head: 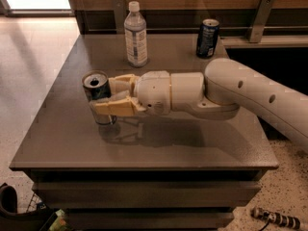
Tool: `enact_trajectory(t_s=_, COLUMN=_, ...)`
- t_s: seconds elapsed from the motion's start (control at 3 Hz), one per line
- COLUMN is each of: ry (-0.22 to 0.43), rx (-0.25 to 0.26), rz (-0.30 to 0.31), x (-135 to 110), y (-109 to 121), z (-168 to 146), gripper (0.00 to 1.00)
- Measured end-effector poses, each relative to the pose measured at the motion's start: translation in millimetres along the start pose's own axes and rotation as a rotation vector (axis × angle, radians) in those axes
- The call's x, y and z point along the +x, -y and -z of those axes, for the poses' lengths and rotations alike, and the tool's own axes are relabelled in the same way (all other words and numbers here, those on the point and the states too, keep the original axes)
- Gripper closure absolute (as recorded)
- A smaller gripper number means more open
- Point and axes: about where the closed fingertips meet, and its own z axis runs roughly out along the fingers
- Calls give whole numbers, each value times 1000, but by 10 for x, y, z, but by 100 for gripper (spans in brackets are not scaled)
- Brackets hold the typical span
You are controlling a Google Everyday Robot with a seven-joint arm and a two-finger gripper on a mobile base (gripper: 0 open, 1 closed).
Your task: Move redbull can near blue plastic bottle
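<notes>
The redbull can [96, 88] is upright at the left of the grey table [72, 138], its silver top facing up. My gripper [108, 96] reaches in from the right and its tan fingers [113, 108] close around the can's body, holding it slightly above the tabletop. The blue plastic bottle [135, 35], clear with a white cap, stands upright at the back of the table, well beyond the can.
A darker navy-blue can [207, 38] stands at the back right. A wooden wall with metal brackets [260, 18] runs behind the table. My white arm [250, 95] crosses the right half of the table. Floor lies to the left.
</notes>
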Motion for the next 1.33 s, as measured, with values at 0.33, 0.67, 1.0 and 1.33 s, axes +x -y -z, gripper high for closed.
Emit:
enact_trajectory(t_s=0.33, ry=-14, rx=50, rz=-2, x=-237, y=542, z=233, gripper=100)
enact_trajectory(t_s=0.67, ry=-18, rx=159, rz=-38, x=-284, y=1300, z=575, gripper=100)
enact_trajectory(t_s=1.0, ry=-7, rx=259, rz=-88, x=-81, y=1816, z=850, gripper=100)
enact_trajectory(t_s=1.33, ry=22, rx=353, rz=-130, x=252, y=2156, z=1113, gripper=100)
